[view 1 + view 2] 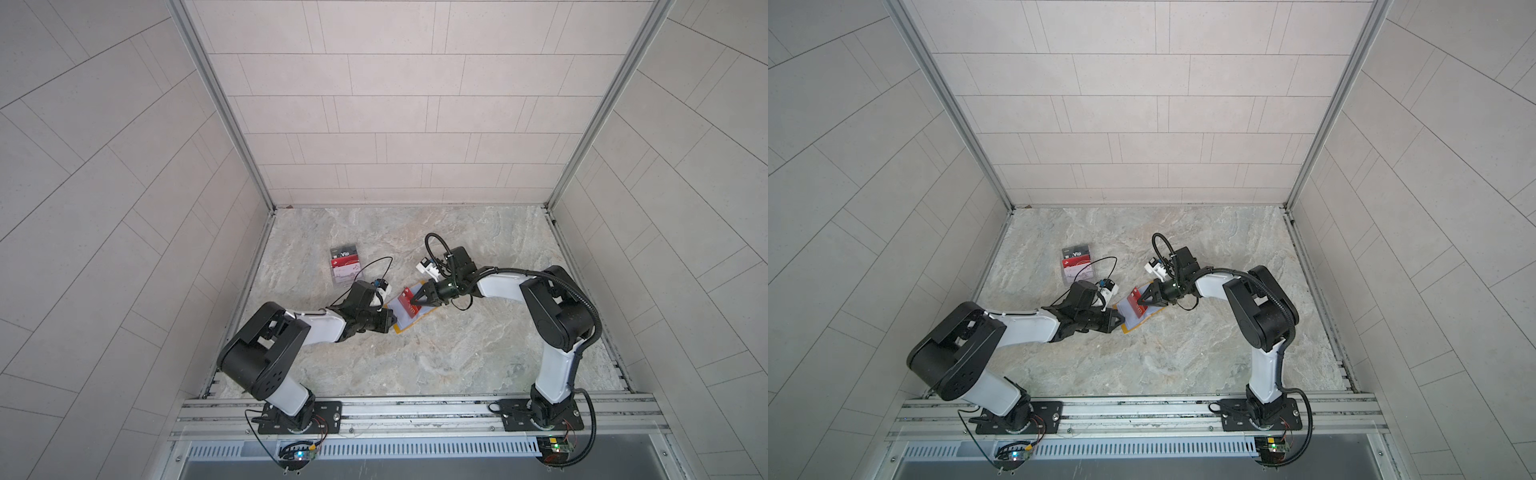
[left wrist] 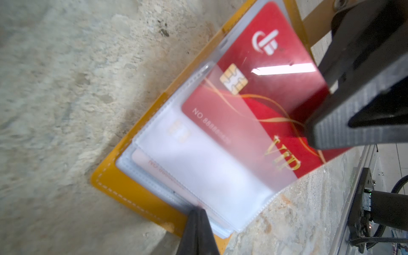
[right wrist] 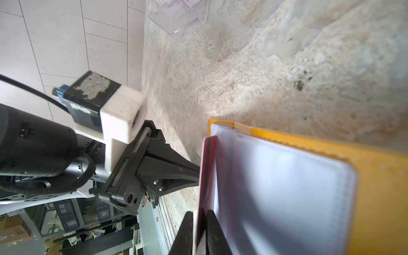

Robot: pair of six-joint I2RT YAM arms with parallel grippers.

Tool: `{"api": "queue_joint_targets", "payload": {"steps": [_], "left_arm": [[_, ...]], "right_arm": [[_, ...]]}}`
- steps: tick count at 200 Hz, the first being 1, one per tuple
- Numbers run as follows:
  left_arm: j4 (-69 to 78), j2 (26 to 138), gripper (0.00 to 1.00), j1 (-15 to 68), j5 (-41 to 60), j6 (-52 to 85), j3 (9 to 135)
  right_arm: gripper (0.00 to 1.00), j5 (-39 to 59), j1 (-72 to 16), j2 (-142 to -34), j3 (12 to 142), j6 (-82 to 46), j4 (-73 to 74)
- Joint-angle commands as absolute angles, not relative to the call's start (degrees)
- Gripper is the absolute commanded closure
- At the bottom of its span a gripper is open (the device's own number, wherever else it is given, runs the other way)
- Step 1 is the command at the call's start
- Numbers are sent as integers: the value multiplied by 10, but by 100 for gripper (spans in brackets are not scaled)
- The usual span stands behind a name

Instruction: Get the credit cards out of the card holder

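The left gripper (image 2: pixel 197 220), fingers pressed together, rests its tips on the left end of the open card holder (image 2: pixel 123 187), which lies on the table (image 1: pixel 415 365). To the right, the red card (image 2: pixel 254 99) sticks partly out of the holder. The right gripper (image 3: pixel 199 217) pinches the card's edge.

Glossy red card (image 2: pixel 254 106), rough stone table (image 2: pixel 66 88)

The bench (image 1: pixel 415 357) is a grey marble-look slab with beige veins. Pale tile walls (image 1: pixel 374 124) close it in on the left, right and far sides, and a metal rail (image 1: pixel 415 405) runs along its near edge. Two things lie on it: the mustard-yellow card holder (image 1: pixel 404 329), open around the middle, and a clear tiered stand (image 1: pixel 344 268), apart from it, farther off and to the left.
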State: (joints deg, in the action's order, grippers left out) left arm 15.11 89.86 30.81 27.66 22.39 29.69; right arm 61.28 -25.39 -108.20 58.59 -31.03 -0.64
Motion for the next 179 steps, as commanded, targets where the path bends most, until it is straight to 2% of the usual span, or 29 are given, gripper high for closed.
{"api": "queue_joint_targets", "payload": {"steps": [1,36,94,132,160,179], "left_arm": [[74,915,100,312,211,211,290],[55,881,100,316,208,202,305],[-10,797,73,316,211,168,349],[-39,756,59,316,226,148,378],[-36,732,46,292,329,128,393],[-38,714,37,242,409,127,405]], "right_arm": [[88,604,-253,-1058,595,-283,-33],[96,560,-253,-1038,603,-242,-94],[100,456,-252,-977,606,-170,-196],[100,478,-252,-945,600,-125,-208],[100,520,-252,-913,607,-72,-233],[100,540,-252,-896,622,-23,-282]]}}
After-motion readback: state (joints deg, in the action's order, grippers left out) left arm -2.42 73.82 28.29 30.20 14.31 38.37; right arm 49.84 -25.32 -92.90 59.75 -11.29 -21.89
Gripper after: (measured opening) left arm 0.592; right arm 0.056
